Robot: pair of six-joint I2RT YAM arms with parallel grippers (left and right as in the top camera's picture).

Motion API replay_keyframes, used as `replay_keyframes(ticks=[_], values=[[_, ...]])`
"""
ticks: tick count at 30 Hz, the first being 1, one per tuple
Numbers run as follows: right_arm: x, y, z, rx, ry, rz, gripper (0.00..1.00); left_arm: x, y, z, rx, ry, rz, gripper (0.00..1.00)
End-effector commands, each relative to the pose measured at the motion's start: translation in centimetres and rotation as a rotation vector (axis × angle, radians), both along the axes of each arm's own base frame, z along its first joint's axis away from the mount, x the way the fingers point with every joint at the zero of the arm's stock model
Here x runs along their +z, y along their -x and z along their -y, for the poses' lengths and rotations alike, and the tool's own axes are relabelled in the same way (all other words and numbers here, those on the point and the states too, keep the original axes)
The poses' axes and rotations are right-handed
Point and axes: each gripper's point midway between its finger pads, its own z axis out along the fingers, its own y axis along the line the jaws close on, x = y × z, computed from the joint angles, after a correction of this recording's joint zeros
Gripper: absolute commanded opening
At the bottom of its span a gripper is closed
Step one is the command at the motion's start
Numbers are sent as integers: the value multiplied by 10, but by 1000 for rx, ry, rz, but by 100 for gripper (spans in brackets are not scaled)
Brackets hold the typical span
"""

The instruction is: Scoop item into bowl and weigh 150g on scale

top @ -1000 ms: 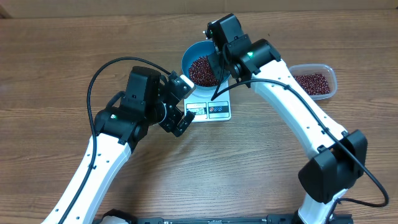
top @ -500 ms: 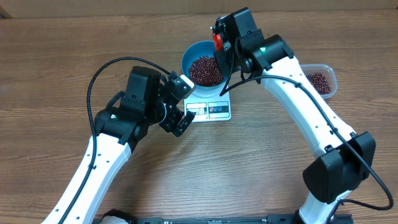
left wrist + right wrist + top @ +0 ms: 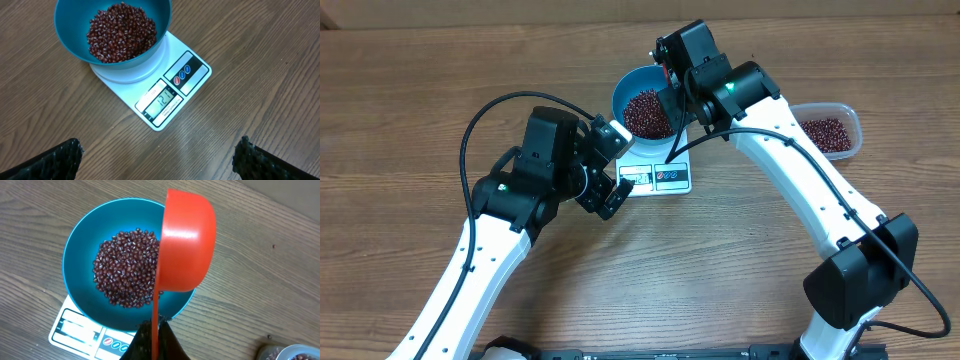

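Right claw [image 3: 154, 341] is pinching the scoop [image 3: 187, 240] handle tight, cup tipped sideways just ahead, over the bowl [image 3: 75, 245]. Beans [image 3: 125, 267] are sitting inside it, bowl on scale [image 3: 75, 327]. Left claw [image 3: 160, 162] is gaping wide, empty, scale ahead.

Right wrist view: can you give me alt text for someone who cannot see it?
The right gripper is shut on the handle of an orange scoop, tipped on its side above a blue bowl of dark red-brown beans. The bowl sits on a white scale on a wooden table.
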Motion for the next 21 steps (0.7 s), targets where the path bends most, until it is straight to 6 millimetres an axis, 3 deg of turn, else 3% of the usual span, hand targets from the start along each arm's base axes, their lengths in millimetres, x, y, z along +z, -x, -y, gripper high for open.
replay_keyframes(ticks=[1,11,21], values=[[34,3,-4,31,4,84,4,-2,1,3,-2,7,-8,100],[38,6,1,9,137,141,4,-2,1,3,-2,7,-8,100],[40,4,-5,27,70,132,4,-2,1,3,-2,7,-8,100]])
